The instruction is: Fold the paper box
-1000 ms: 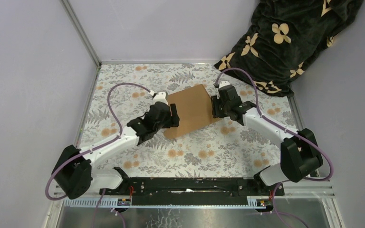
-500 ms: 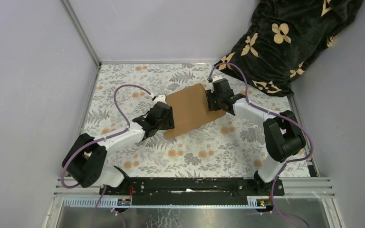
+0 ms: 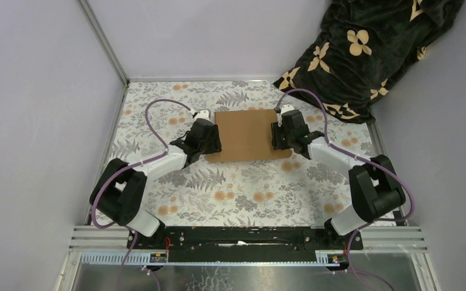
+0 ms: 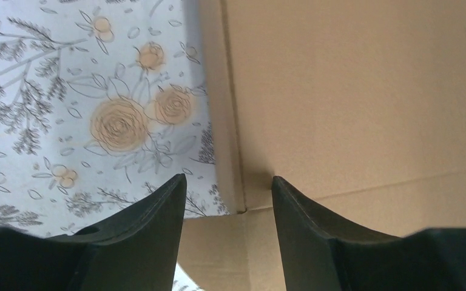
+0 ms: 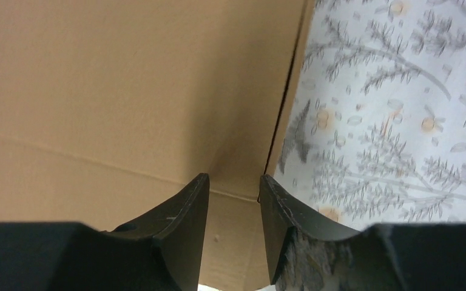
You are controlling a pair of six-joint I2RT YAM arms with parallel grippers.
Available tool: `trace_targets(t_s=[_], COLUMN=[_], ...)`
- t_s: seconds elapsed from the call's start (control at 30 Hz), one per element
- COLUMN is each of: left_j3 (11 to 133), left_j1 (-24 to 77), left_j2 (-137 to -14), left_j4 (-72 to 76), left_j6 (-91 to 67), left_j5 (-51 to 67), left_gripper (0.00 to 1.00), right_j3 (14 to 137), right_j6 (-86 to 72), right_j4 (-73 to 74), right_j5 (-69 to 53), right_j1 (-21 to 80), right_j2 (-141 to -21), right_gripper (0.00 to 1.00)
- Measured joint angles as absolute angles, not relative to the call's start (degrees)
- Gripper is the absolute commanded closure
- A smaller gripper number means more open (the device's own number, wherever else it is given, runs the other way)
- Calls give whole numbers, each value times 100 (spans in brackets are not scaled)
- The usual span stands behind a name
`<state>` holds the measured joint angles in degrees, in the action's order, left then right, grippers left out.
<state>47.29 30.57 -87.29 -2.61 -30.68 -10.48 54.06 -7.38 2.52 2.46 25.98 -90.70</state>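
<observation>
The paper box (image 3: 246,134) is a plain brown cardboard rectangle lying flat and closed on the floral table, its sides square to the table edges. My left gripper (image 3: 215,140) is at its left edge. In the left wrist view the left gripper (image 4: 227,182) is open and straddles the box's left side wall (image 4: 227,121), one finger over the cloth, the other over the cardboard (image 4: 352,91). My right gripper (image 3: 276,134) is at the box's right edge. In the right wrist view it (image 5: 233,177) stands open with a narrow gap over the cardboard (image 5: 97,79), just inside the edge seam.
A dark blanket with tan flowers (image 3: 364,48) is heaped at the back right corner, close behind the right arm. Grey walls enclose the table on the left, back and right. The floral cloth (image 3: 236,188) lies bare between the box and the arm bases.
The box has turned from a slanted pose to lie square with the table. Both grippers swung round with its two ends, and the left jaws have narrowed a little.
</observation>
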Motion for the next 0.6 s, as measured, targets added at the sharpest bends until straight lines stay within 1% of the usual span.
trace_targets(t_s=[0.1,0.23,0.27,0.3,0.33,0.37,0.43,0.47,0.5,0.53,0.6], left_j3=[4871,4912,4912,4912,4906,4899,4886,4869,4842,4803,4665], left_j1=[2899,2790,2770,2768,2764,2764,2762,2762,2762,2762,2762], left_j2=[-8803,-8696,-8608,-8525,-8390,-8276,-7970,-7811,-7658,-7498,-7126], left_j4=[-333,-486,-556,-604,-646,-676,-731,-742,-742,-740,-746], left_j6=[-2950,-2867,-2862,-2862,-2862,-2862,-2867,-2871,-2880,-2897,-2950], left_j5=[-998,-939,-939,-939,-939,-941,-941,-939,-937,-928,-862], left_gripper=[39,36,36,35,35,33,26,23,11,3,1], right_j3=[5157,4995,4950,4886,4818,4716,4534,4471,4434,4412,4403], right_j6=[-779,-775,-775,-777,-788,-799,-851,-862,-875,-886,-956], right_j4=[482,808,816,794,766,683,569,532,515,502,484], right_j5=[185,213,237,252,268,292,331,349,353,357,366], right_j1=[2611,2613,2613,2613,2613,2613,2613,2613,2613,2613,2613], right_j2=[-8707,-8278,-8141,-7990,-7837,-7653,-7303,-7150,-7017,-6904,-6764], right_gripper=[50,43,40,34,19,9,1,1,0,0,0])
